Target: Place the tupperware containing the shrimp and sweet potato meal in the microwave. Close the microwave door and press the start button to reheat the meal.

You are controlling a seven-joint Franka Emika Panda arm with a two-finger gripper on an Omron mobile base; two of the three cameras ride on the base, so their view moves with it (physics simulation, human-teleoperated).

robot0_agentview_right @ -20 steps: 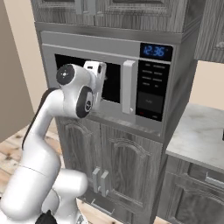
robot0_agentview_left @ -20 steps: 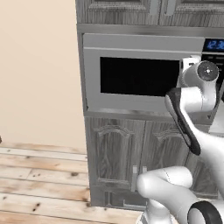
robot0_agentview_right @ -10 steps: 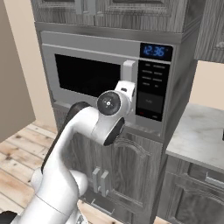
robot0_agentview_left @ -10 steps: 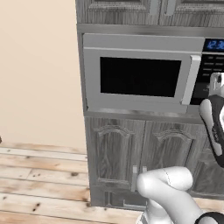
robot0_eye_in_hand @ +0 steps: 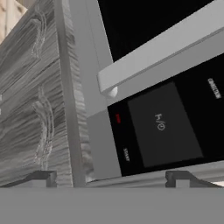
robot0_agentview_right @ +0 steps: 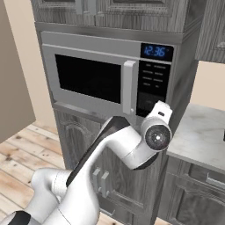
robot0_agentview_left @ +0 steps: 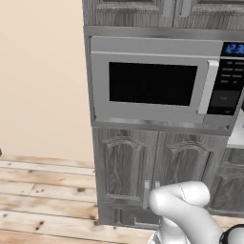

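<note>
Looks like the last step now: pressing start. Microwave (robot0_agentview_left: 162, 86) sits built into the grey cabinets, microwave door (robot0_agentview_right: 90, 79) shut flat against the front, bar handle (robot0_agentview_right: 128, 87) right beside the black control panel (robot0_agentview_right: 151, 85). Can't see the tupperware through that dark window, so presumably inside but honestly can't tell. Gripper (robot0_eye_in_hand: 111, 177) parked close in front of the lower panel, fingertips (robot0_eye_in_hand: 41, 177) spread wide apart and holding nothing. From the hand camera, staring straight at the panel with a small start label (robot0_eye_in_hand: 126, 154) near the bottom edge and a tiny red mark (robot0_eye_in_hand: 118, 118) above it. Next up probably: line one fingertip with that start label and nudge forward gently, maybe closing the fingers first for a cleaner poke
</note>
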